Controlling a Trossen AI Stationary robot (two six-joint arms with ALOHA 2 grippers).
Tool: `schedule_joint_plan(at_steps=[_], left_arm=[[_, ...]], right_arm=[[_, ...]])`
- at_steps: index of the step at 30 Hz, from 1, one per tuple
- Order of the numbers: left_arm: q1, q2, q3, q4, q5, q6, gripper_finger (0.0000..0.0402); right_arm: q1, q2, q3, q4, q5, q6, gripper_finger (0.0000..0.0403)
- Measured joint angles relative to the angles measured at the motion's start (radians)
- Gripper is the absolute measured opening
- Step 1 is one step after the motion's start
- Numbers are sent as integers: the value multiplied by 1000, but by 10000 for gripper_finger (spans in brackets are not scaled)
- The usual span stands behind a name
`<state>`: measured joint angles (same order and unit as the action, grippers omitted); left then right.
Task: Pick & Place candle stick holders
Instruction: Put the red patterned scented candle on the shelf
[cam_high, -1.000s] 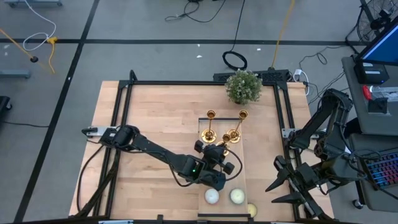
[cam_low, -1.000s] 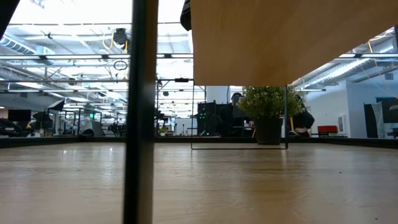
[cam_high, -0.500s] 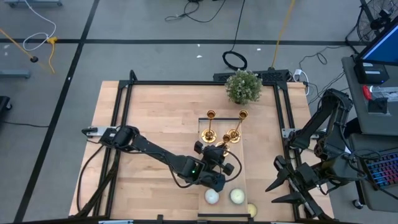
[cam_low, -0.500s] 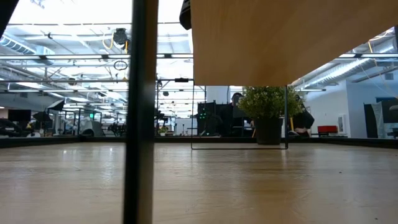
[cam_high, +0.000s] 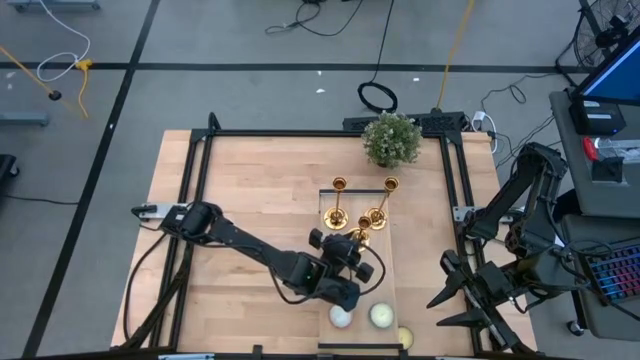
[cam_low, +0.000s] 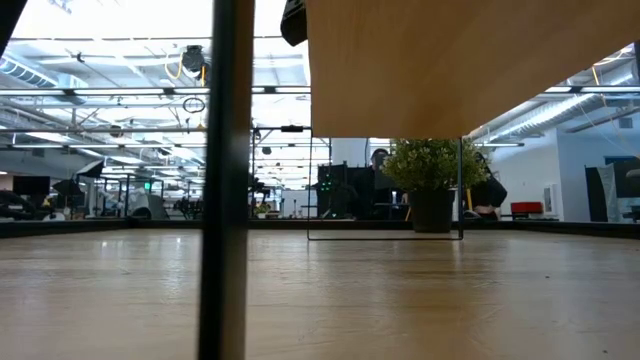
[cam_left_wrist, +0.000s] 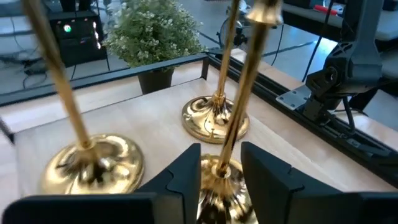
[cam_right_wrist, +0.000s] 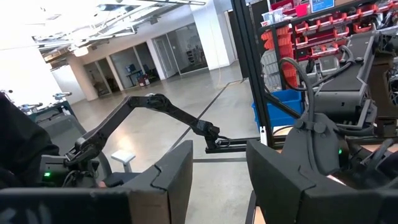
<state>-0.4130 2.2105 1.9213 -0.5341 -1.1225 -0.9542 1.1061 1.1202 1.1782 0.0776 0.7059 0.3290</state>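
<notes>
Left gripper (cam_left_wrist: 219, 163) loosened around nearest candlestick (cam_left_wrist: 231, 118), backed slightly

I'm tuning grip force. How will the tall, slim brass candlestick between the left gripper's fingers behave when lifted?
The tall, slim brass candlestick looks rigid, so it should not flex. Its polished stem may slip between the left gripper's fingers, which stand apart around it. Being tall on a small round base, it likely tips if nudged up high.

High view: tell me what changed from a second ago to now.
The left gripper has shifted slightly away from the nearest candle stick holder, toward the table's left side; in the left wrist view its fingers stand just apart around the stem. The other two holders, candles, plant and right gripper stayed put.
</notes>
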Motion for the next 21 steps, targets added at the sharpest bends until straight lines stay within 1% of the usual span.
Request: schedule_joint_plan(at_steps=[5,7,9,14,18,21], left_arm=[[-11,-9,-1,-114,-5,-116,123],[-15,-15,-1,-136,-3,-157,123],[-25,-29,-1,-157,-6,-180,123],[-50,-51,0,-176,-11,-185,122],[-70,-61,0,-173,36,-184,122],[-88,-67,0,-172,110,-182,122]], right_arm=[[0,0,0,0,0,0,146],[0,0,0,0,0,0,146],[0,0,0,0,0,0,146],[0,0,0,-1,0,-2,146],[0,0,0,-1,0,-3,146],[0,0,0,-1,0,-4,146]])
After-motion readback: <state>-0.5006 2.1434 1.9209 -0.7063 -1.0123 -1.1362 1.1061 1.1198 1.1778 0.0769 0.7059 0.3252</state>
